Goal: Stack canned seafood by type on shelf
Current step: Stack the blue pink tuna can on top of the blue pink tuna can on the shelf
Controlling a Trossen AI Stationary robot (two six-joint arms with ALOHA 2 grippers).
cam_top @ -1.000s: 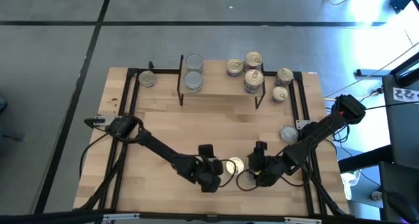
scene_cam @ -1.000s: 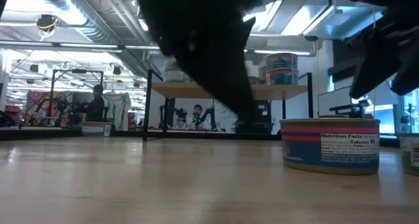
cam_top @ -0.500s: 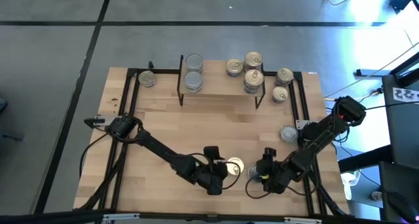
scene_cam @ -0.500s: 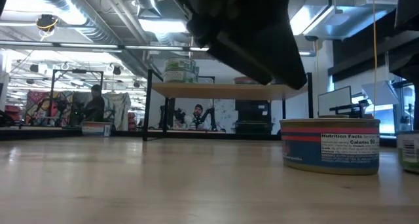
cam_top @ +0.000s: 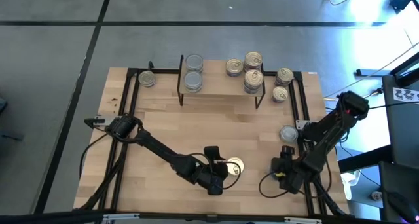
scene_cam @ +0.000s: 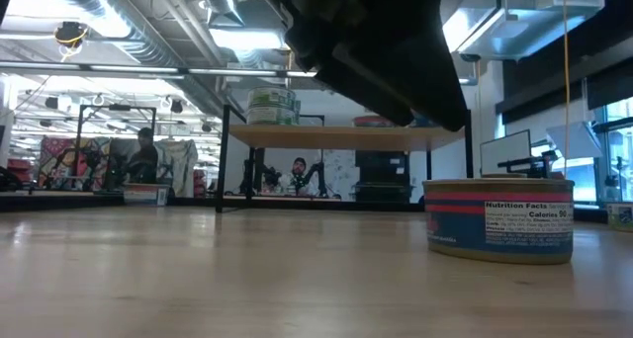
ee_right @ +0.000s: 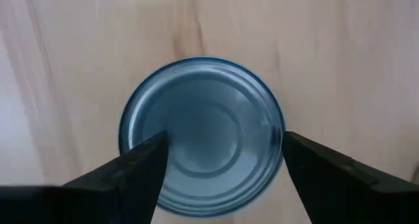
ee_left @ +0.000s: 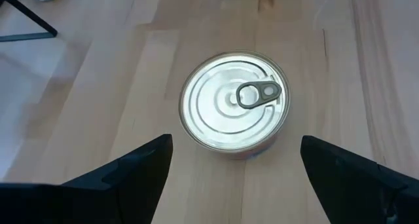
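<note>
a gold pull-ring can sits well in front of the shelf, under the spread left gripper; right gripper lowers onto a plain-lidded can. rigid, smooth tins; grip the sides.

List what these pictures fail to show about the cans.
- High view: the right gripper covers its plain-lidded can.
- Low view: a dark arm hides part of the shelf and its cans.
- Low view: the picture's edge cuts off the far-right can.
- High view: labels on the shelf's cans are too small to read.
</note>
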